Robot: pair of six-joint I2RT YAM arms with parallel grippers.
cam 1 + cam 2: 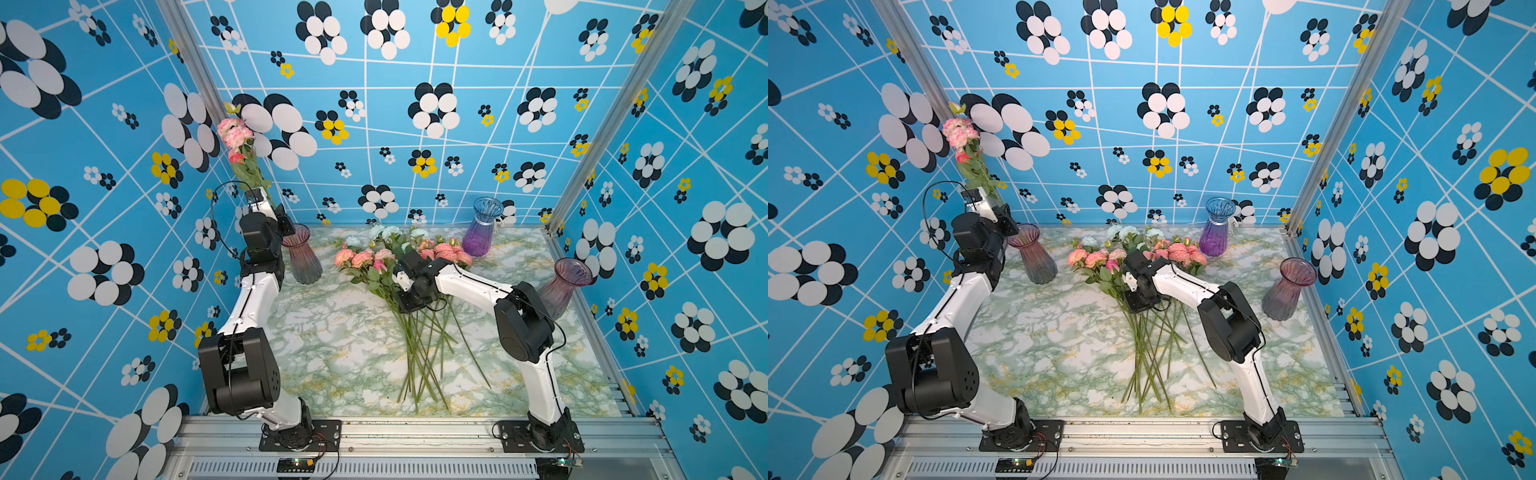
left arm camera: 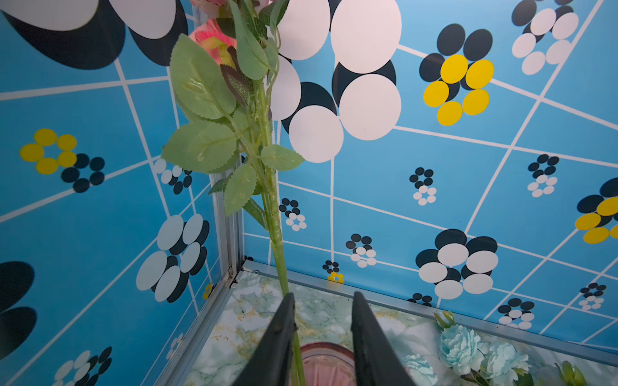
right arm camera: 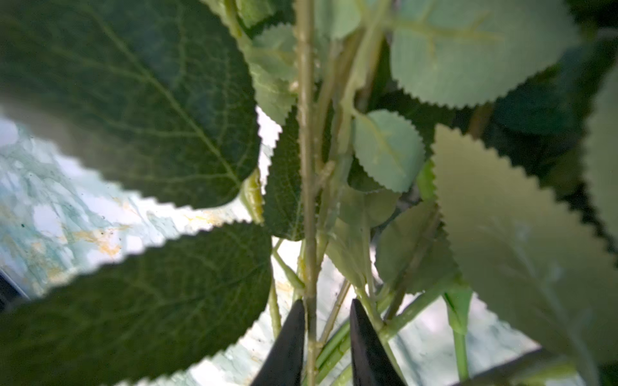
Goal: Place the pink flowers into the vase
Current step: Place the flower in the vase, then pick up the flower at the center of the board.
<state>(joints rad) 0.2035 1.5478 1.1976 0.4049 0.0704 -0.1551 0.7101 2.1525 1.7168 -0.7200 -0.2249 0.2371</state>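
Note:
A pink flowers stem point(image 1: 235, 133) point(image 1: 959, 133) stands upright at the back left, and its lower end drops into the pink-grey vase point(image 1: 301, 253) point(image 1: 1034, 255). My left gripper point(image 1: 272, 201) point(image 2: 322, 295) is open above that vase's rim point(image 2: 326, 351); the stem point(image 2: 274, 214) leans on one finger. More pink flowers point(image 1: 361, 257) point(image 1: 1096, 257) lie in a bunch mid-table. My right gripper point(image 1: 405, 270) point(image 3: 329, 304) is down in their leafy stems point(image 3: 309, 200). Its jaws stand narrowly apart around a stem.
A blue-purple vase point(image 1: 482, 232) stands at the back and a pink-purple vase point(image 1: 567, 286) at the right edge. Pale blue-white flowers point(image 1: 384, 232) point(image 2: 461, 347) lie behind the pink bunch. Long green stems point(image 1: 419, 357) fan toward the front. Patterned walls close three sides.

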